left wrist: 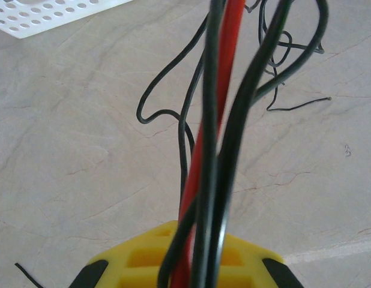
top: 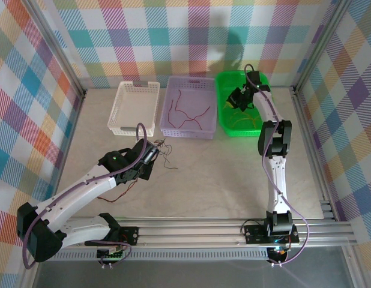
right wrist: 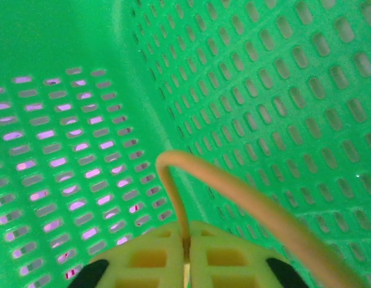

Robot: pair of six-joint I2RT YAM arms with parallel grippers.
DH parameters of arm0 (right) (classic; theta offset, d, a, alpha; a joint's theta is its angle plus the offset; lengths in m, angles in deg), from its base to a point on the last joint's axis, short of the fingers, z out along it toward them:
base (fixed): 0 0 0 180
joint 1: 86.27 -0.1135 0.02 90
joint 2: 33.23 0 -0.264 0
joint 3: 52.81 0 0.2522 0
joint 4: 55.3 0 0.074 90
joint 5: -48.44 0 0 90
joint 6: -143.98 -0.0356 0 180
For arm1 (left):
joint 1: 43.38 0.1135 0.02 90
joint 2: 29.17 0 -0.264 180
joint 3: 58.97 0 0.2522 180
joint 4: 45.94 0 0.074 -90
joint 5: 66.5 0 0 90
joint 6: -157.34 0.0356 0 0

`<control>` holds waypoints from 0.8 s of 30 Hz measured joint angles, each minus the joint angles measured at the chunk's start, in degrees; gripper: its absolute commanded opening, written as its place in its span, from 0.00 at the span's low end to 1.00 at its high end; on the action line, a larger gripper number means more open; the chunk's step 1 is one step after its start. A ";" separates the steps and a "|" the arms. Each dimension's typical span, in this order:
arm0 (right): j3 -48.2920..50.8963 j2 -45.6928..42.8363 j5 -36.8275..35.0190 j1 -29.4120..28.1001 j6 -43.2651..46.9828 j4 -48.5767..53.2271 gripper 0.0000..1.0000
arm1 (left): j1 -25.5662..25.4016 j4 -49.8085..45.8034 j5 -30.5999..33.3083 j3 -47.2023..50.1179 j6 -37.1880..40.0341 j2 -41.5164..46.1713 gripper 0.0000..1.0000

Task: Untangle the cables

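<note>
Green plastic surrounds the right claw [top: 238, 102] in the upper right of the overhead view, where it dips into the green basket [top: 222, 123] above loose yellow strands [top: 250, 124]. To its left, a purple basket [top: 167, 129] holds dark red wires [top: 188, 114]. Lower left of centre, the left claw [top: 154, 155] grips a small knot of cables [top: 166, 151] well above the table [top: 221, 180]. From the left wrist, the jaws at the bottom edge are clamped tight on a bundle of black wires [left wrist: 233, 138] and one red wire [left wrist: 226, 60] rising up the middle of the frame, with loose black ends curling toward the upper right. From the right wrist, a yellow wire [right wrist: 233, 183] arcs from the lower right and drops into the seam between the pads [right wrist: 155, 258]. The pads stand all but together, so the strand looks pinched. The step in hand appears to be laying this strand in its basket. Done well, that calls for opening wide while low inside the walls, then lifting straight up so the limp wire does not ride out on a pad. Meanwhile the left claw should hold its bundle firm.
</note>
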 measured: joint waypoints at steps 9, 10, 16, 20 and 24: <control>-0.04 -0.76 0.66 0.00 0.57 2.25 0.46 | 0.00 0.02 -1.03 0.00 0.00 0.00 0.00; -0.07 -1.14 0.66 0.00 0.59 2.62 0.48 | 0.00 0.02 -1.07 0.00 0.00 0.00 0.00; -0.81 -5.51 1.09 0.00 0.57 4.20 0.55 | 0.00 0.02 -1.07 0.00 0.00 0.00 0.00; -2.34 -8.57 1.62 0.00 0.79 5.11 0.56 | 0.00 0.02 -1.14 0.00 0.00 0.00 0.00; -2.64 -10.73 1.99 0.00 1.53 6.38 0.57 | 0.00 0.02 -1.49 0.00 0.00 0.00 0.00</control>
